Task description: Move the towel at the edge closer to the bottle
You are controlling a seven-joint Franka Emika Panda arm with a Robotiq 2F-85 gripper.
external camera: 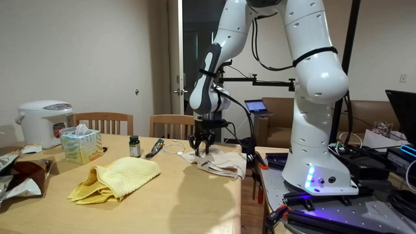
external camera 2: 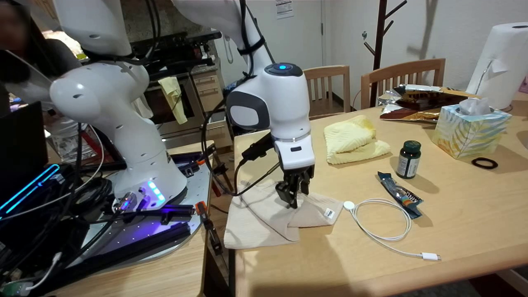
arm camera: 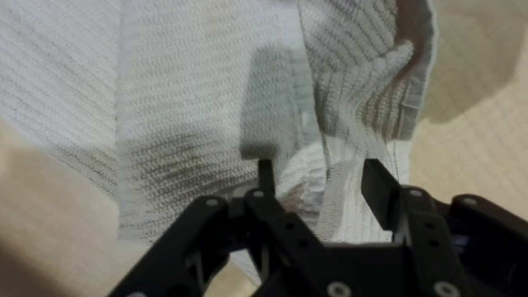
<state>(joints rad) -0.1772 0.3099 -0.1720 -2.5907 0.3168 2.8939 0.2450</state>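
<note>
One beige towel (external camera 2: 274, 220), folded; directly beneath gripper (external camera 2: 299, 199)

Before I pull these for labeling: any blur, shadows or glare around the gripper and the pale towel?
Wrist view: a bit soft, the gripper blurred, a dark shadow patch on the pale towel; both exterior views: sharper, a broad shadow on the table beside that towel, blue-purple glow around the robot base, small highlights on the white arm, no obvious glare on the towel.
</note>
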